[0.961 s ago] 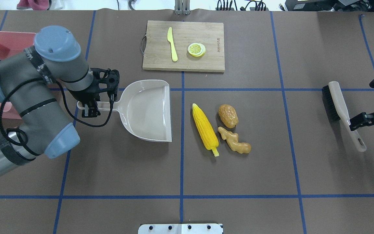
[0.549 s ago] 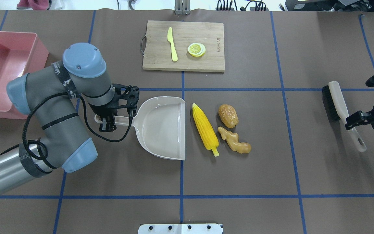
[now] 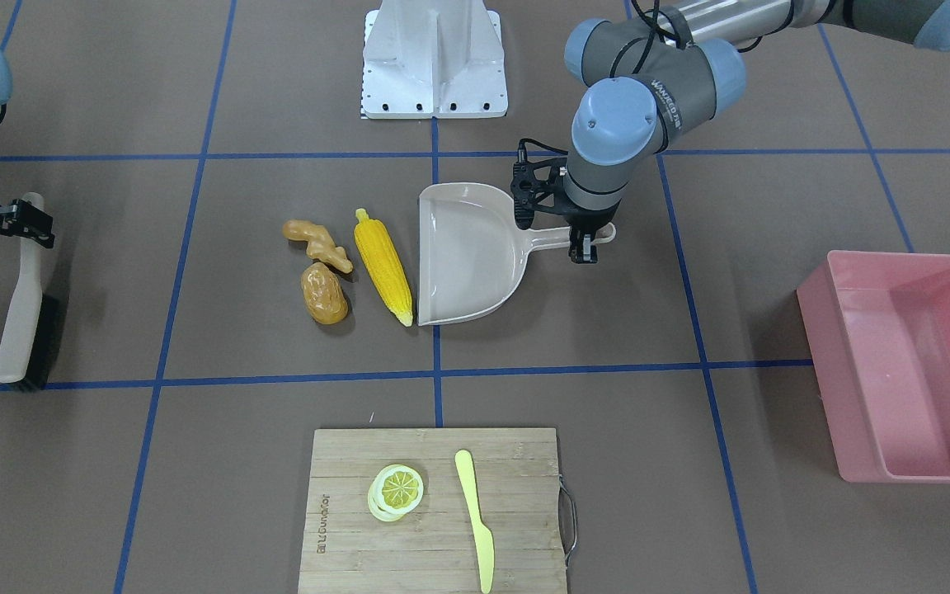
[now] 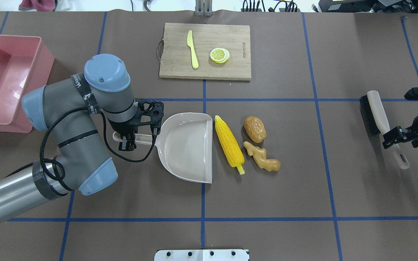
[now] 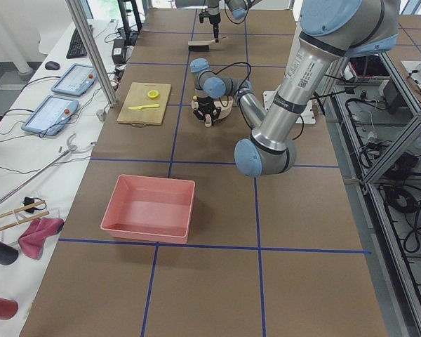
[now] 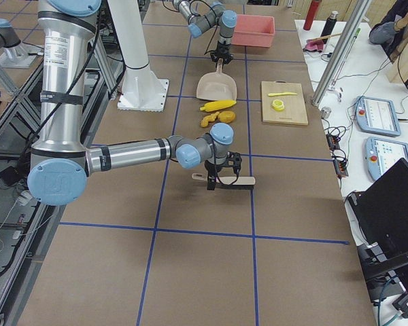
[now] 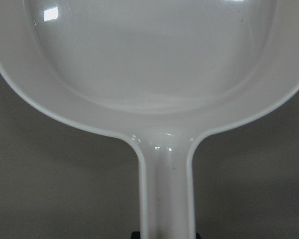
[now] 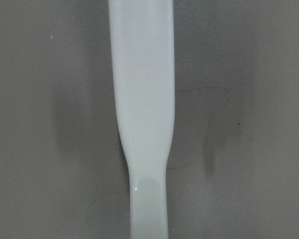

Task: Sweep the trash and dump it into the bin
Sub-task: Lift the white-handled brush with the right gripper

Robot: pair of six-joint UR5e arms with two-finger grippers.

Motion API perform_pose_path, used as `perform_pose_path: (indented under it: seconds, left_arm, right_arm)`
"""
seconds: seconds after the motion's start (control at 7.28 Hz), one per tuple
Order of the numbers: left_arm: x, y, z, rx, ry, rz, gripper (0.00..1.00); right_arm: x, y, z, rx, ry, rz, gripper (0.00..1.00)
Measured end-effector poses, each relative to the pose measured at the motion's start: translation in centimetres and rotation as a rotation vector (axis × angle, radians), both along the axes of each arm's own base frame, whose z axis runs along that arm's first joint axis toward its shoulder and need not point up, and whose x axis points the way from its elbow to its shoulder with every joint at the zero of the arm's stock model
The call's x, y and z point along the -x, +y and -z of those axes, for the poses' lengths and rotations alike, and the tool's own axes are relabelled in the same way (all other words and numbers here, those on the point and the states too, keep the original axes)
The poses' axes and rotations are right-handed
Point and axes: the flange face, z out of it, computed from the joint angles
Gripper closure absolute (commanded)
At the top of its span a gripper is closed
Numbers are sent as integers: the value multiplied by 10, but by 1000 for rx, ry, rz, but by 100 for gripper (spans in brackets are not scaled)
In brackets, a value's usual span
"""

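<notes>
The left gripper (image 4: 128,140) grasps the dustpan (image 4: 189,145) handle, the corn cob (image 4: 229,144) lying just beyond the pan's lip; the right gripper (image 4: 394,139) straddles the brush (image 4: 375,108), wide open.

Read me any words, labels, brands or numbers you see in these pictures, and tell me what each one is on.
"WAV...": white letters on the black band around the left arm; the rest is too blurred to read.
Engraved mark on the cutting board: too small to read.
Dustpan, bin, brush: no text visible.
</notes>
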Motion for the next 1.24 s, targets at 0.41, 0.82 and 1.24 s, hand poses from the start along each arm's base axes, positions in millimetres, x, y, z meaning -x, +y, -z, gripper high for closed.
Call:
perform_pose_path:
  seconds: [0.41, 0.82, 1.24]
  left_arm:
    - [6, -6, -1, 7, -4, 18, 100]
    - [8, -9, 1, 44, -21, 97, 100]
    - [11, -9, 7, 9, -27, 138, 100]
  right_arm:
    - [7, 6, -5, 14, 6, 20, 57]
    - [10, 8, -4, 24, 11, 29, 90]
    - [12, 5, 4, 10, 3, 30, 100]
